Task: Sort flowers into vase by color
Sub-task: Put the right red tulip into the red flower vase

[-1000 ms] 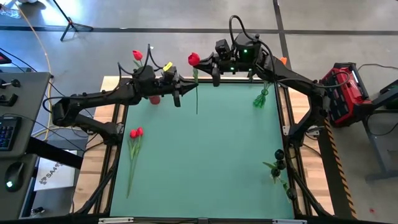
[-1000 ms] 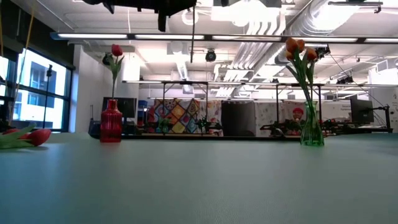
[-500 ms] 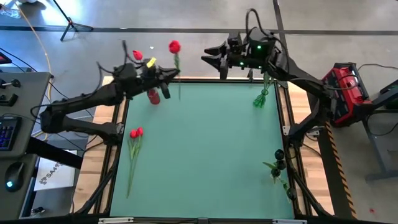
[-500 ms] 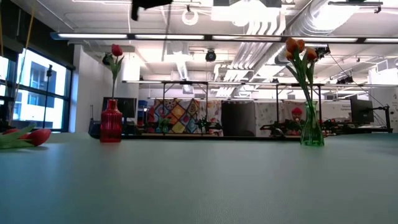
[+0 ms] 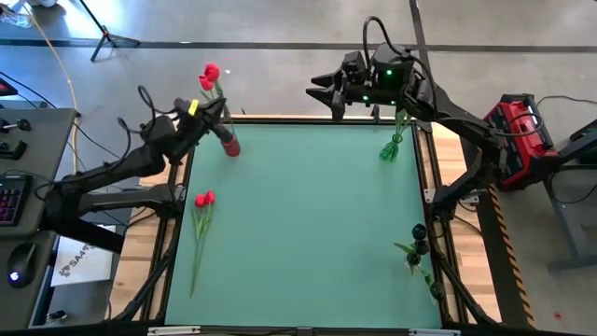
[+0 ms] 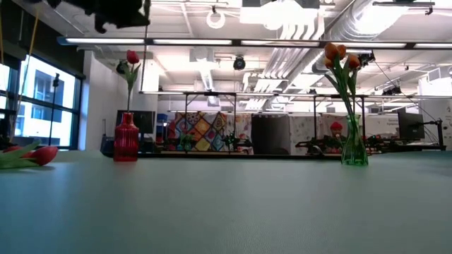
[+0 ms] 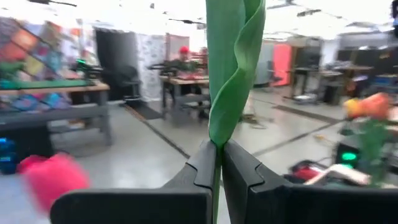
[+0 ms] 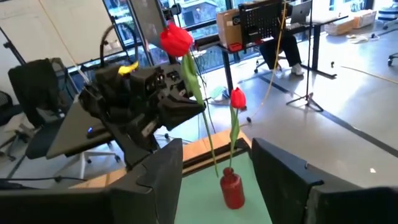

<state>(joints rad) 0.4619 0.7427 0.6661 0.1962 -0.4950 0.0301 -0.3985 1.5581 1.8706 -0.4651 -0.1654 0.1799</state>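
My left gripper (image 7: 219, 165) is pinched tight on a red tulip's (image 5: 212, 73) stem, holding it just above the red vase (image 5: 229, 144) at the table's (image 5: 308, 224) far-left corner; my right gripper (image 5: 326, 91) hangs partly open, empty, near the green vase (image 5: 391, 147).

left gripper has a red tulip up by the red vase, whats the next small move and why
Probably lower the stem into the red vase. The left gripper is shut on a red tulip held above that vase, which already holds one red tulip. The right gripper waits open by the green vase.
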